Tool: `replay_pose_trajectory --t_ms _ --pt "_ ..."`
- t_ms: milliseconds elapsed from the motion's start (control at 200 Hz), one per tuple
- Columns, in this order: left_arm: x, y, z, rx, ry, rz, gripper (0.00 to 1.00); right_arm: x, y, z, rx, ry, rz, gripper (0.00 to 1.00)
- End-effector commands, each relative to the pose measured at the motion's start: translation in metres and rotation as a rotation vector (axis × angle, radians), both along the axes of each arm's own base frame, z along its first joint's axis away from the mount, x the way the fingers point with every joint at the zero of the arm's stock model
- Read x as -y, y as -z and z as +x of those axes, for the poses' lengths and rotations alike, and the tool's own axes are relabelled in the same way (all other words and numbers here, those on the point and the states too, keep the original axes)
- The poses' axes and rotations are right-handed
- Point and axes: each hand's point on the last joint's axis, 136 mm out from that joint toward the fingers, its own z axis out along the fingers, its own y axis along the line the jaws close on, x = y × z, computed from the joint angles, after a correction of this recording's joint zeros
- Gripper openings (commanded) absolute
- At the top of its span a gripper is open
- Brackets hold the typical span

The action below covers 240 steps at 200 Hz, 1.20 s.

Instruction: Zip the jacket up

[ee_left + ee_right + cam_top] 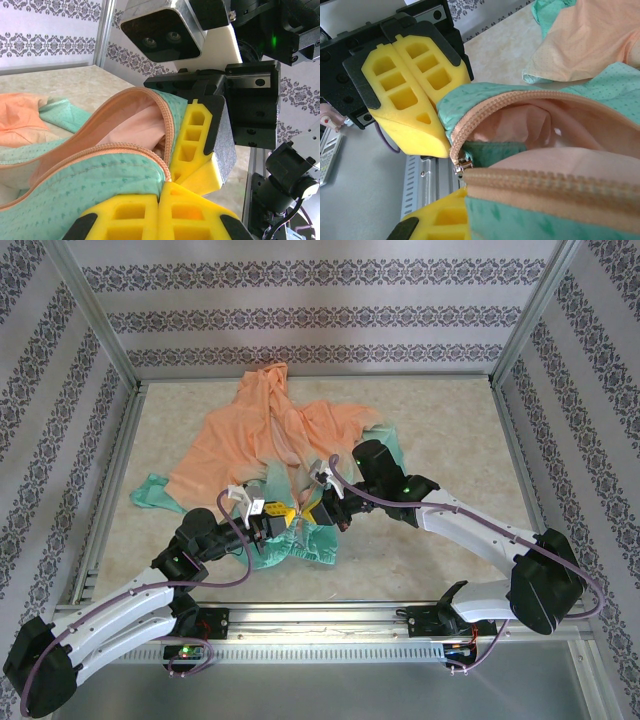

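Across the pale speckled table (pixel 450 440) the jacket (pixel 270 440) sprawls, hood toward 12 o'clock and mint hem at 6. Its thin, shiny cloth could bunch or slip free if either arm tugs unevenly. The left gripper (pixel 272 511) and right gripper (pixel 312 506) each clench the hem beside the ribbed peach zipper (pixel 520 95). Its tiny metal slider (pixel 461 164) might snag the loose lining.
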Motion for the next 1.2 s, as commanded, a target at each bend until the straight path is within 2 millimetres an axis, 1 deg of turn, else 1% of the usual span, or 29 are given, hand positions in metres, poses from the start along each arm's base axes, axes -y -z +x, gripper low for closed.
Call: replay_pose_trajectory --t_ms 0,220,380,864,1194 --pt "0.001 0.004 -0.003 0.006 0.005 -0.001 0.0 -0.001 -0.017 -0.004 0.055 -0.031 0.064 0.0" --pt "-0.003 -0.008 -0.003 0.031 -0.014 -0.036 0.0 0.0 -0.007 -0.007 0.064 -0.037 0.041 0.0" --pt "-0.003 -0.011 -0.003 0.03 -0.014 -0.043 0.0 -0.001 -0.005 -0.008 0.066 -0.045 0.03 0.0" --pt "0.001 -0.004 0.0 0.013 -0.009 -0.013 0.0 -0.004 -0.009 -0.008 0.086 -0.052 0.036 0.0" --pt "0.001 0.0 -0.002 0.003 0.0 -0.01 0.0 -0.004 -0.009 0.001 0.1 -0.013 0.031 0.0"
